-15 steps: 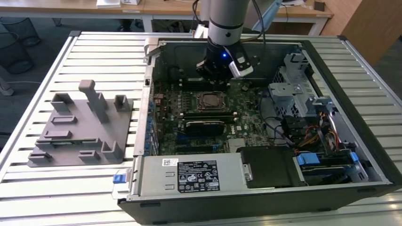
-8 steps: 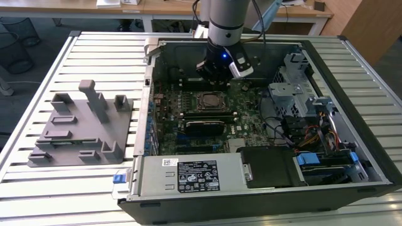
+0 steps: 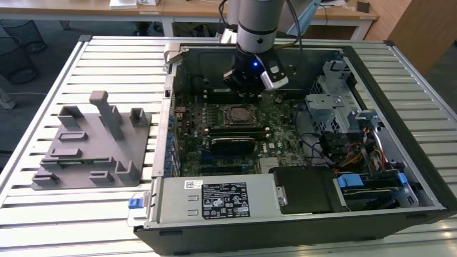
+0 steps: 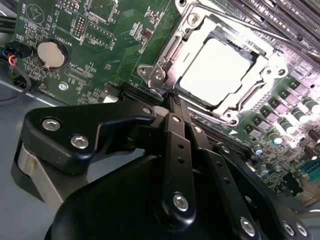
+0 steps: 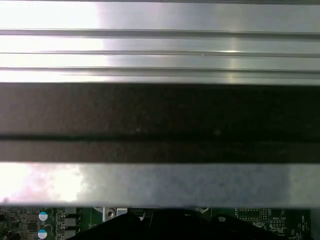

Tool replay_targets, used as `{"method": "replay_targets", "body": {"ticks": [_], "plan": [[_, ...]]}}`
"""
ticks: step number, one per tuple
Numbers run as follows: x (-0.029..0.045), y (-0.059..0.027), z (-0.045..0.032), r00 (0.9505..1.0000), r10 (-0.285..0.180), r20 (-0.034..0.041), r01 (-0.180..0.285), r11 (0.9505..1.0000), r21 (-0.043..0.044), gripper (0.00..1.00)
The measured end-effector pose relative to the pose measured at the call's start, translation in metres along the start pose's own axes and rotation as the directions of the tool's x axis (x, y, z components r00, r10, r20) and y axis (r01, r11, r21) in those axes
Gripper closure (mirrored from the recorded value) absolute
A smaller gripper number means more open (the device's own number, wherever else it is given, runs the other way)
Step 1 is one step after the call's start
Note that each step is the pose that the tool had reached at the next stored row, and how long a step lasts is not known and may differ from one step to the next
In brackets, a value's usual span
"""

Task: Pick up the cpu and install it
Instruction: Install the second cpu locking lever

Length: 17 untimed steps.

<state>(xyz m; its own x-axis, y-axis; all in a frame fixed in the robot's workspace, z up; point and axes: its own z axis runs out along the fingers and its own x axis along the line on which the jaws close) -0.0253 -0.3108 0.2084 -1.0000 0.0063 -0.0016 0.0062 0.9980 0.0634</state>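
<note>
cpu [image 4: 216,71] already sits in the socket [image 4: 270,75] with the frame open, gripper [image 4: 172,102] just beside it with fingers closed on nothing, install looks nearly done.

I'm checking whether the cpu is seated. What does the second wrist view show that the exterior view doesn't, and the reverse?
Second wrist view: the silvery cpu lying in the socket frame, and a coin battery. Exterior view: the grey fixture on the slatted table, and the whole open computer case. Both: the hand over the motherboard, near the socket.
</note>
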Motion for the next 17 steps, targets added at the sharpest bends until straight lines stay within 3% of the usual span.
{"method": "replay_targets", "body": {"ticks": [17], "plan": [[-0.0004,-0.0165,-0.001,1.0,0.0,0.0,0.0,1.0,-0.0001,0.89]]}}
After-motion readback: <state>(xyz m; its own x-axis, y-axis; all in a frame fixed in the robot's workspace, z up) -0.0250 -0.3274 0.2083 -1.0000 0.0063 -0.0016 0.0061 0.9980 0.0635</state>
